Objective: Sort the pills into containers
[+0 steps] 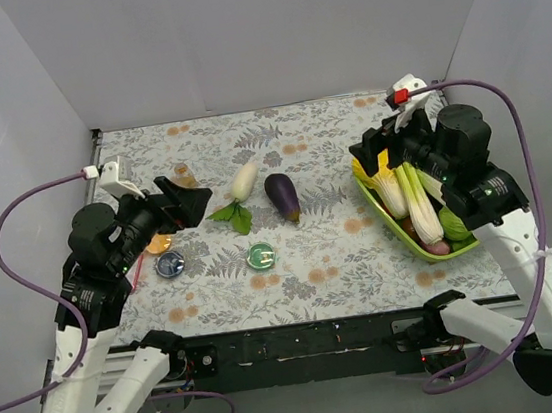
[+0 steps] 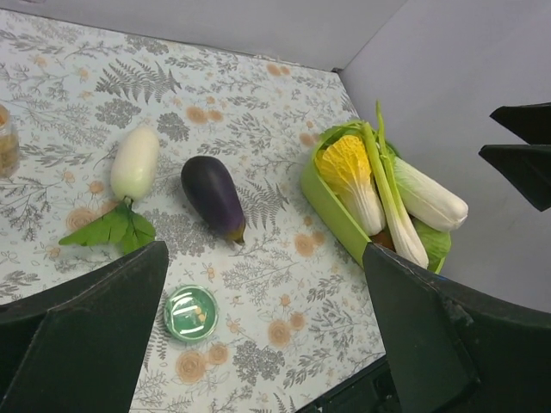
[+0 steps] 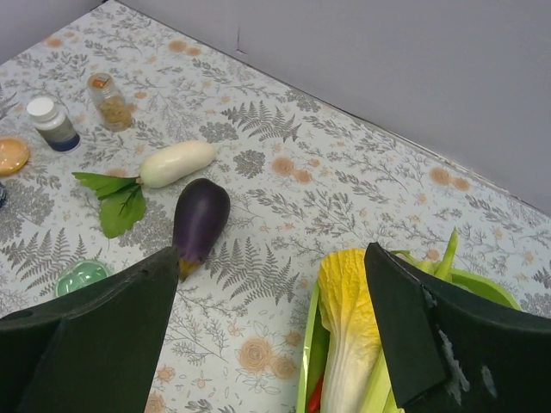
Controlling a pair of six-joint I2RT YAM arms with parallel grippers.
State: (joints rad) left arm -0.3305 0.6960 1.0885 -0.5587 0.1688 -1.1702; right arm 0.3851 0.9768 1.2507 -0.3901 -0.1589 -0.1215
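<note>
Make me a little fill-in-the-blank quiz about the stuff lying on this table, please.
1. The purple eggplant lies beside a ____ radish with green leaves.
2. The cabbage in the lime-green tray has a ____ leafy top.
3. The orange dish and the blue dish sit close together; the third small dish, nearer the eggplant, is ____.

Missing words: white; yellow; green.

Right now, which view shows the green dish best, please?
The left wrist view: the green dish lies whole and close. The top view shows it small; the right wrist view, small, at lower left.
</note>
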